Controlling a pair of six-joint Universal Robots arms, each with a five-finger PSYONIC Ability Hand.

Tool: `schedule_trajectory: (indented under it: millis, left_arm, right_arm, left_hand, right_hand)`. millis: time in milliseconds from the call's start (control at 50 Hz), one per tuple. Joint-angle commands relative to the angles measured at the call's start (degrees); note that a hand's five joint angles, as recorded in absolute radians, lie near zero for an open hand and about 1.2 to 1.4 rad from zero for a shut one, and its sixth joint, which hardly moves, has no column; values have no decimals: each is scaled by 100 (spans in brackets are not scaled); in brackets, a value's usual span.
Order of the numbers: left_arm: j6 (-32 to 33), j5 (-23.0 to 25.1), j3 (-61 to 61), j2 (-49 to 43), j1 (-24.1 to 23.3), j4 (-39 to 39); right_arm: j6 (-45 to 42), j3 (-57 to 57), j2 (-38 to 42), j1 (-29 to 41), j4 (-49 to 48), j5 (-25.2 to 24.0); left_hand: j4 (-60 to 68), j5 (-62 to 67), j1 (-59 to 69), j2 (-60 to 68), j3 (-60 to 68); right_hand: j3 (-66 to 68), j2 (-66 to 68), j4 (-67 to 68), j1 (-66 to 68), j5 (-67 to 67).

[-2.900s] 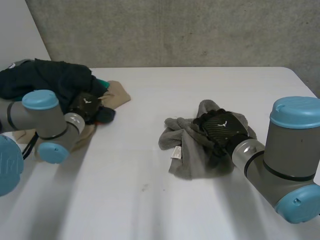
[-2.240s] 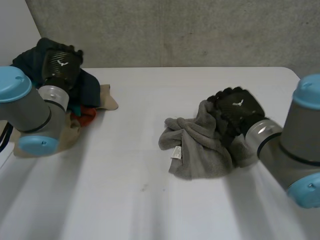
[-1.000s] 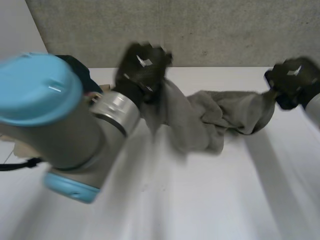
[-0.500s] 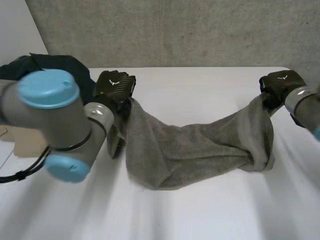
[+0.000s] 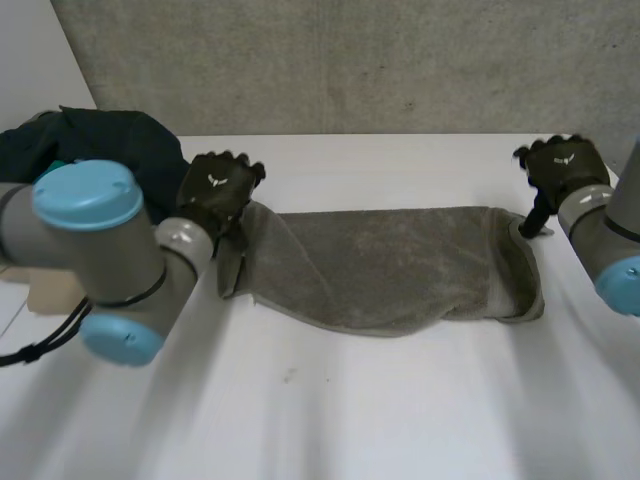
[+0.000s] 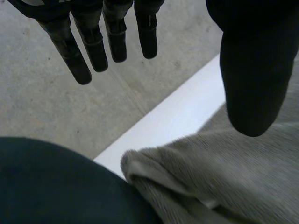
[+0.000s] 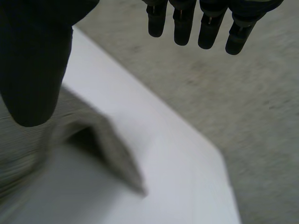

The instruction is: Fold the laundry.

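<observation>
White table (image 5: 400,420), concrete wall behind. A grey towel (image 5: 380,265) lies stretched between the left hand (image 5: 215,190) and the right hand (image 5: 562,170). The wrist views show both hands' fingers (image 6: 70,51) straight, thumbs apart (nothing gripped), above the towel's corners. A dark clothes pile (image 5: 90,145) sits just beside the left end. White tabletop runs along the towel's near edge.

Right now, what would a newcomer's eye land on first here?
A grey towel lies stretched out across the middle of the white table. The left hand is at one end and the right hand at the other, both open. A dark heap of clothes sits at the table's far corner, beside the left arm.
</observation>
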Motion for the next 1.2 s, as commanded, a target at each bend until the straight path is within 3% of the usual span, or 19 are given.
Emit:
schedule_trajectory:
  millis: [20, 140, 420, 480, 500, 540, 640, 800, 820, 960, 1200]
  left_arm:
    - [129, 413, -1321, 725, -17, 61]
    - [340, 994, -1612, 472, -26, 385]
    - [701, 1003, -171, -1243, 123, 492]
    - [683, 994, 75, -1340, 132, 439]
    - [648, 985, 206, -1340, 141, 422]
    - [622, 985, 330, -1340, 124, 413]
    - [648, 1020, 602, -1445, 115, 413]
    - [639, 1003, 541, -1472, 115, 316]
    - [622, 1003, 446, -1420, 106, 194]
    - [665, 1056, -12, -919, 71, -387]
    - [701, 1064, -21, -1041, 158, -387]
  right_arm:
    - [-177, 936, -606, -39, 1030, -773]
    - [-283, 1684, -1038, -48, 1260, -1196]
    - [-327, 2633, -1091, -39, 619, -1223]
    - [-327, 2695, -1099, -48, 540, -1223]
    - [-327, 2704, -1100, -48, 513, -1223]
    - [-318, 2774, -1100, -48, 469, -1214]
    - [-265, 2836, -1108, -39, 434, -1205]
    - [-204, 2862, -1108, -39, 434, -1179]
    - [-204, 2862, -1108, -39, 425, -1179]
    - [-195, 2836, -1108, -39, 408, -1214]
    - [-195, 2827, -1100, -30, 311, -1214]
  left_hand:
    - [574, 554, 529, 579, 583]
    - [992, 972, 947, 997, 1001]
    - [1869, 1849, 1824, 1874, 1878]
    - [3259, 3239, 3214, 3264, 3268]
    - [4697, 4678, 4653, 4703, 4706]
    - [5667, 5647, 5622, 5672, 5675]
    - [6004, 5984, 5959, 6009, 6013]
    - [5757, 5738, 5713, 5762, 5766]
    - [3590, 3570, 3545, 3595, 3599]
    - [1805, 1785, 1760, 1810, 1814]
    - [1785, 1765, 1740, 1790, 1794]
  right_hand:
    - [-27, -24, -35, -95, -94]
    - [584, 587, 576, 517, 517]
    - [652, 654, 643, 584, 585]
    - [869, 872, 861, 801, 802]
    - [921, 923, 912, 853, 853]
    - [1005, 1008, 997, 937, 938]
    - [1106, 1109, 1098, 1038, 1039]
    - [1106, 1109, 1098, 1038, 1039]
    - [1106, 1109, 1098, 1038, 1039]
    - [1072, 1075, 1064, 1005, 1005]
    - [1072, 1075, 1064, 1005, 1005]
